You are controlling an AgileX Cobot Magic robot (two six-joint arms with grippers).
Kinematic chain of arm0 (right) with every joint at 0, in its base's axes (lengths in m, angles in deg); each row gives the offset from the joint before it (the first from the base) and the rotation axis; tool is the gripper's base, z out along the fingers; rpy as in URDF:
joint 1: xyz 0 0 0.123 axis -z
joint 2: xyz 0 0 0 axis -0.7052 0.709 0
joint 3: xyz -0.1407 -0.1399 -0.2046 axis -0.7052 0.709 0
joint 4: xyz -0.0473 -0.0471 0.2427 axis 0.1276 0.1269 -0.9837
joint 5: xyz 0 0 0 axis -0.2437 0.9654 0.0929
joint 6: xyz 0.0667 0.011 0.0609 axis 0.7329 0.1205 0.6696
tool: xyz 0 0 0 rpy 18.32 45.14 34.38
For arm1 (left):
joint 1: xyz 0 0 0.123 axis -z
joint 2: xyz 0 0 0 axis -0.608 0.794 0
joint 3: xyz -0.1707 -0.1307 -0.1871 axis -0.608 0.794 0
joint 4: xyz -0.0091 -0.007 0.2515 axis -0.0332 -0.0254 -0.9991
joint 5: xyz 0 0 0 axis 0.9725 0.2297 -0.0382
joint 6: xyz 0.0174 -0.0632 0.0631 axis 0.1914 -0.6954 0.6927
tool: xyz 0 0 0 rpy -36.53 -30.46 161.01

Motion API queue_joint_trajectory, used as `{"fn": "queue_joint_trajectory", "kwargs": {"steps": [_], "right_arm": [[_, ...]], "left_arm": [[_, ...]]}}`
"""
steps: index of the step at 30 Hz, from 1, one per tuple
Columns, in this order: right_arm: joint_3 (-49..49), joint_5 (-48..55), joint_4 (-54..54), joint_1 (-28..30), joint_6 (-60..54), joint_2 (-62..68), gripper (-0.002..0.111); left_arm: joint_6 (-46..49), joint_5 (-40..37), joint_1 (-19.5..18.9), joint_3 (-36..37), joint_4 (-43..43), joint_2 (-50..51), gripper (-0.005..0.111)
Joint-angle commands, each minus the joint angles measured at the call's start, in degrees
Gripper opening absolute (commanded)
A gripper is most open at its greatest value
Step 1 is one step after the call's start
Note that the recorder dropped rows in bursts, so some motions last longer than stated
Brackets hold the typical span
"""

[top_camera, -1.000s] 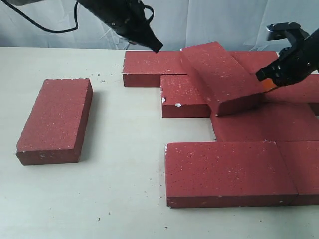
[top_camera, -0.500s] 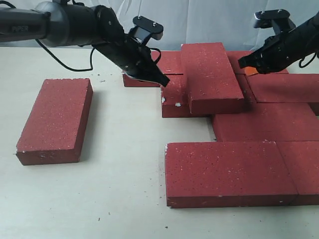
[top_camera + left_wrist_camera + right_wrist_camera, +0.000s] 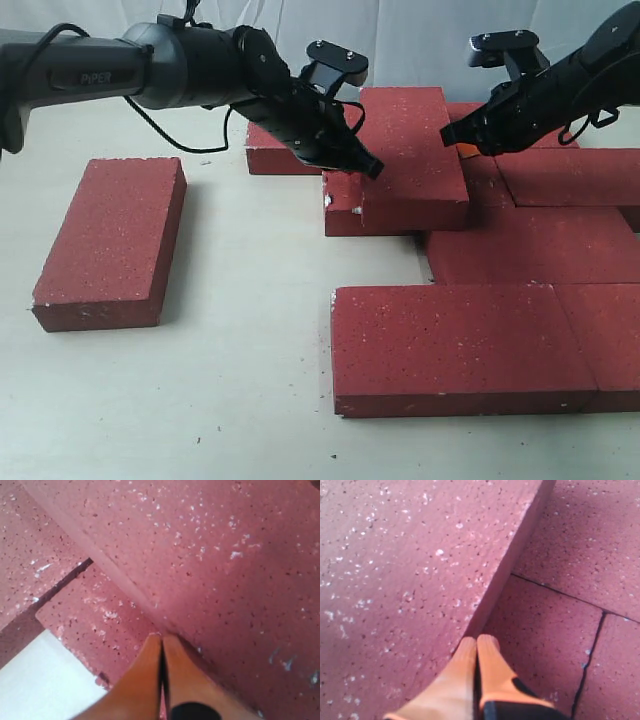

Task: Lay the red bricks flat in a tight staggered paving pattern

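One red brick [image 3: 410, 150] lies on top of the paved red bricks [image 3: 460, 345], resting partly over the brick [image 3: 342, 195] below it, its long side pointing away from the camera. My left gripper [image 3: 372, 170] is shut with nothing in it, its orange tips [image 3: 162, 637] pressed against this upper brick's [image 3: 225, 555] left edge. Against the opposite edge, my right gripper [image 3: 458, 150] is also shut and empty, tips [image 3: 477, 641] at the foot of the upper brick's [image 3: 405, 565] side wall. A loose red brick [image 3: 115, 240] lies flat, alone at the left.
Several bricks lie flat, close together, at centre and right, with thin joints [image 3: 590, 650] between them. Bare pale table [image 3: 240, 380] separates the lone left brick from the group. A white backdrop [image 3: 420, 40] hangs behind. The left arm's cable [image 3: 150, 125] trails over the table.
The upper brick has swung from a slant to lie straight and has shifted left. My left arm came down to its left edge; my right gripper followed leftward against its right edge.
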Motion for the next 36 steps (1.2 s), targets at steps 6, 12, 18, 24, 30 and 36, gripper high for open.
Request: {"fn": "queue_joint_trajectory", "kwargs": {"steps": [6,12,18,24,30,36], "right_arm": [[-0.15,-0.21,-0.79,-0.08,-0.34,-0.09,-0.001],[-0.15,0.63,-2.14,-1.23,-1.36,-0.66,-0.001],[-0.15,0.63,-1.37,-5.61,-2.49,-4.09,-0.001],[-0.15,2.27,-1.71,-9.46,-2.49,-6.41,-0.001],[-0.15,1.76,-2.22,-14.24,-2.49,-6.58,-0.001],[-0.15,-1.04,-1.98,-21.92,-2.49,-6.58,-0.001]], "left_arm": [[0.17,3.42,1.11,-1.25,1.11,2.3,0.0],[2.49,3.64,1.2,-1.25,0.76,-0.57,0.0],[2.47,1.79,1.2,0.99,-0.97,-5.17,0.0],[2.47,8.39,0.47,12.08,-2.17,-12.89,0.0],[2.37,12.52,0.43,23.8,-0.9,-20.83,0.0],[2.37,20.93,0.43,40.22,2.31,-30.56,0.0]]}}
